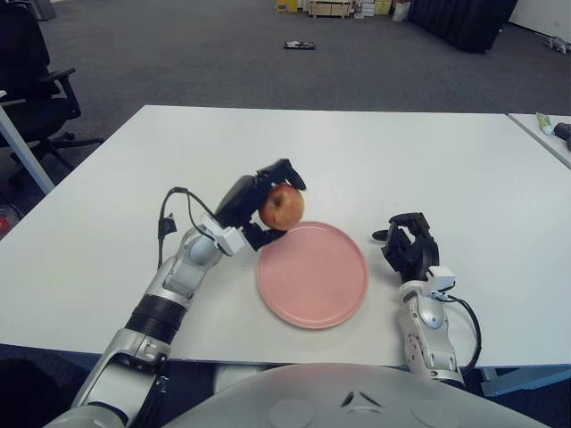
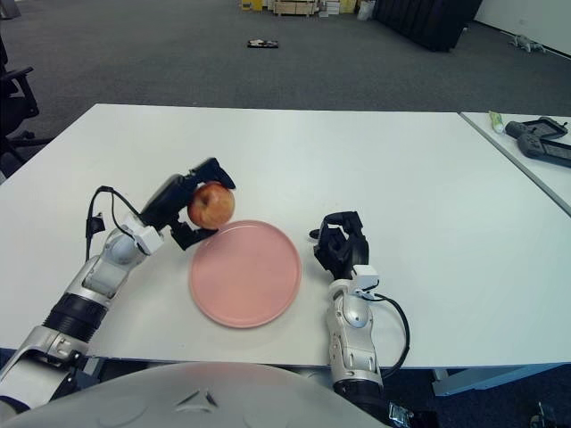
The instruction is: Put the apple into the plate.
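A red-yellow apple (image 1: 282,207) is held in my left hand (image 1: 268,203), whose black fingers wrap around it from above and below. It hangs just above the far left rim of the pink plate (image 1: 313,278), which lies on the white table near the front edge. In the right eye view the apple (image 2: 211,205) shows at the plate's (image 2: 245,276) upper left edge. My right hand (image 1: 410,245) shows to the right of the plate with its fingers curled and holding nothing.
The white table (image 1: 357,152) stretches far behind the plate. A second table at the right carries a dark device (image 2: 540,143) and a small tube (image 2: 496,120). An office chair (image 1: 31,80) stands at the far left.
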Controlling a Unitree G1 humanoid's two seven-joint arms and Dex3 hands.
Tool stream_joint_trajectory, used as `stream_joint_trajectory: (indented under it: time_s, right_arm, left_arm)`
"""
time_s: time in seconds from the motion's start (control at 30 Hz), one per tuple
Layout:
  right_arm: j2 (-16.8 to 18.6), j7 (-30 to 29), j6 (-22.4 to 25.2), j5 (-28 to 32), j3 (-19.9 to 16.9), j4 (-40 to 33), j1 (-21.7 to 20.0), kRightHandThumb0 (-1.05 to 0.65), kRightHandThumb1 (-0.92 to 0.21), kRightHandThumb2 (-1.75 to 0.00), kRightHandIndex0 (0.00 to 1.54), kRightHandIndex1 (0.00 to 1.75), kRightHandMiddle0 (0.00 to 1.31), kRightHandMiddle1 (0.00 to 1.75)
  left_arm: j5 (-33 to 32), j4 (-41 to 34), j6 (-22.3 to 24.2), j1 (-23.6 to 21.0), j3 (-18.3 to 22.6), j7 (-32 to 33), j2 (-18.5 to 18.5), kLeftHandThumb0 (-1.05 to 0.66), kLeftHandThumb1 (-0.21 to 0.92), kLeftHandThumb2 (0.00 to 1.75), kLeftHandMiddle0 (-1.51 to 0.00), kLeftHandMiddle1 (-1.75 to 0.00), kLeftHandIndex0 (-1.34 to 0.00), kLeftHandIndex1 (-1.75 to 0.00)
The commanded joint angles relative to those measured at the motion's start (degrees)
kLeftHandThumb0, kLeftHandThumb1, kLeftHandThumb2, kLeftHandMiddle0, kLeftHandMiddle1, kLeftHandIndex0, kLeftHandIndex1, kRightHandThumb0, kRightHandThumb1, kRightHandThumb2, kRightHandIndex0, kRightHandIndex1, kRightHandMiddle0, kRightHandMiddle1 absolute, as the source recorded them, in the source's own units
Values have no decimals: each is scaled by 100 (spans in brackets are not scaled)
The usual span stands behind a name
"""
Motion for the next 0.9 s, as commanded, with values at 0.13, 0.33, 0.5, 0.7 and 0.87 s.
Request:
stream_joint_trajectory:
  time_s: [0.13, 0.33, 0.5, 0.7, 0.87]
  right_arm:
    - [178, -17, 150, 43, 0, 77, 36, -38, -72, -81, 57, 142, 32, 175]
    - [195, -8, 44, 47, 0, 94, 50, -38, -72, -81, 57, 142, 32, 175]
    - [212, -18, 34, 66, -6, 77, 70, -38, -72, -81, 57, 142, 32, 175]
    - [212, -27, 14, 85, -32, 101, 64, -38, -72, -81, 57, 141, 32, 175]
    - [201, -34, -38, 58, -35, 135, 57, -38, -71, -81, 57, 141, 32, 175]
  left_arm:
    - [476, 131, -689, -58, -409, -257, 129, 0, 1, 163, -88, -164, -60, -175]
    - [1054, 230, -504, -92, -797, -565, 174, 0, 2, 163, -87, -165, -59, -175]
    - [1502, 685, -362, -181, -1130, -588, 40, 0, 4, 161, -86, -166, -58, -175]
    - [1666, 886, -298, -244, -1359, -708, 36, 0, 6, 159, -83, -168, -56, -175]
    - [1923, 1338, -271, -338, -1597, -557, -14, 0, 8, 158, -83, -168, -55, -175]
